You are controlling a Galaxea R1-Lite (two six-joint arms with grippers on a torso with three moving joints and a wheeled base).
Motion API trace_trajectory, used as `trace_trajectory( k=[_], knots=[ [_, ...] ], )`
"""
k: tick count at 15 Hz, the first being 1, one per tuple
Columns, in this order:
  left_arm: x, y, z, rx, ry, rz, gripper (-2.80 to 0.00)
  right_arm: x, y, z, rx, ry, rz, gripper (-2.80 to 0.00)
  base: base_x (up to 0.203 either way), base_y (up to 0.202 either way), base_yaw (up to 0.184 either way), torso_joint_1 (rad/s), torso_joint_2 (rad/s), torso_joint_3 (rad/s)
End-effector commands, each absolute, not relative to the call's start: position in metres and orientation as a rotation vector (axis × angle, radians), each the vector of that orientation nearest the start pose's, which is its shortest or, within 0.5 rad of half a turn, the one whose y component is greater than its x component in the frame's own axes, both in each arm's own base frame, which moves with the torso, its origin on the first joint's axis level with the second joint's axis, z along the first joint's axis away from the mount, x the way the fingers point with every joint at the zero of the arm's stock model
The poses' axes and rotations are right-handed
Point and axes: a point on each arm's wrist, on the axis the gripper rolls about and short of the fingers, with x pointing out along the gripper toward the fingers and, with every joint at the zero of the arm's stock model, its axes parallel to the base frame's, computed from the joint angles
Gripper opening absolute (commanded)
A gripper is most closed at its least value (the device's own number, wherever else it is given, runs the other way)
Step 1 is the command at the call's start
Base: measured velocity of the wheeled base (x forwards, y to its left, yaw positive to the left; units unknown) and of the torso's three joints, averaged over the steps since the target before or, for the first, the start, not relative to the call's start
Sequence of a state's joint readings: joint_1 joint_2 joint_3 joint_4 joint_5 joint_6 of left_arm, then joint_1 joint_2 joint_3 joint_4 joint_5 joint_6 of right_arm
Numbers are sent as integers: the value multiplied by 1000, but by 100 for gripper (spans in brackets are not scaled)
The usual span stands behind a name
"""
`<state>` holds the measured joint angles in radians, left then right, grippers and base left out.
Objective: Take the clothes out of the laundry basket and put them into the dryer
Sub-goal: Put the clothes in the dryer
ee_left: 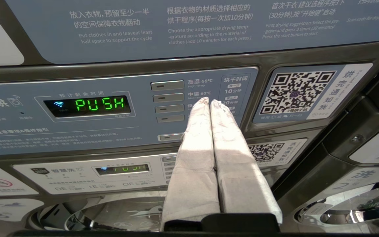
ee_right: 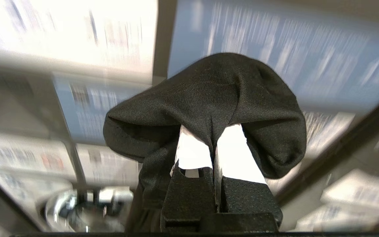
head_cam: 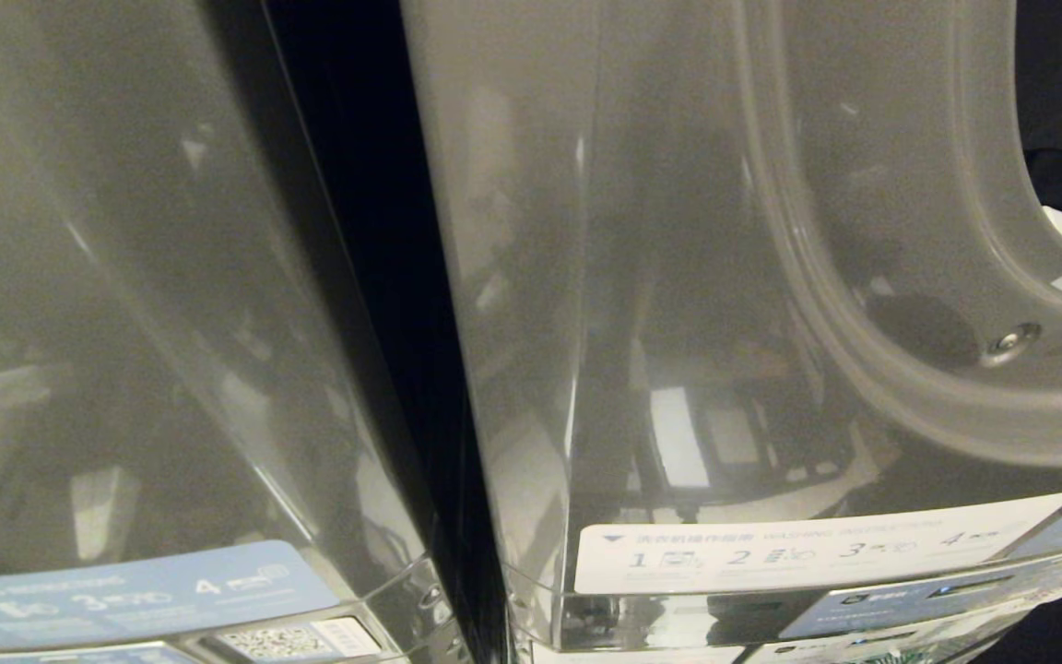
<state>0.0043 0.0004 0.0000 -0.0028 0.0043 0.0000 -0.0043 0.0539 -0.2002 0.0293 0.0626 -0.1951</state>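
Note:
In the right wrist view, my right gripper point(ee_right: 213, 131) is shut on a black piece of clothing point(ee_right: 215, 85). The cloth drapes over both white-wrapped fingers and hides their tips. It hangs in front of blurred machine panels. My left gripper point(ee_left: 207, 102) is shut and empty, its wrapped fingers pressed together and pointing at the dryer's control panel point(ee_left: 87, 105), whose green display reads PUSH. The laundry basket is out of view. Neither arm shows in the head view.
The head view is filled by two glossy grey machine fronts point(head_cam: 171, 323) with a dark gap point(head_cam: 383, 277) between them. The right one has a round door opening point(head_cam: 955, 304) and a white instruction label point(head_cam: 808, 544). A second panel point(ee_left: 87, 177) and a drum door lie beneath the dryer panel.

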Motion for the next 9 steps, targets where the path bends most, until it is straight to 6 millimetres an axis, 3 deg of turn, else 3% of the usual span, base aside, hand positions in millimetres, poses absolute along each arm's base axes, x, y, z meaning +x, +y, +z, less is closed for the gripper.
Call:
trace_trajectory(
  k=[1,4,9],
  knots=[
    [-23,0,76,0,-3,9,-280,-29,2,172,-202,-118,64,-280,0,0,0,0,0,0],
    [-23,0,76,0,-3,9,-280,-11,3,266,-216,-213,88,-280,0,0,0,0,0,0],
    [-23,0,76,2,-5,9,-280,46,3,404,-236,-386,91,-280,0,0,0,0,0,0]
  ],
)
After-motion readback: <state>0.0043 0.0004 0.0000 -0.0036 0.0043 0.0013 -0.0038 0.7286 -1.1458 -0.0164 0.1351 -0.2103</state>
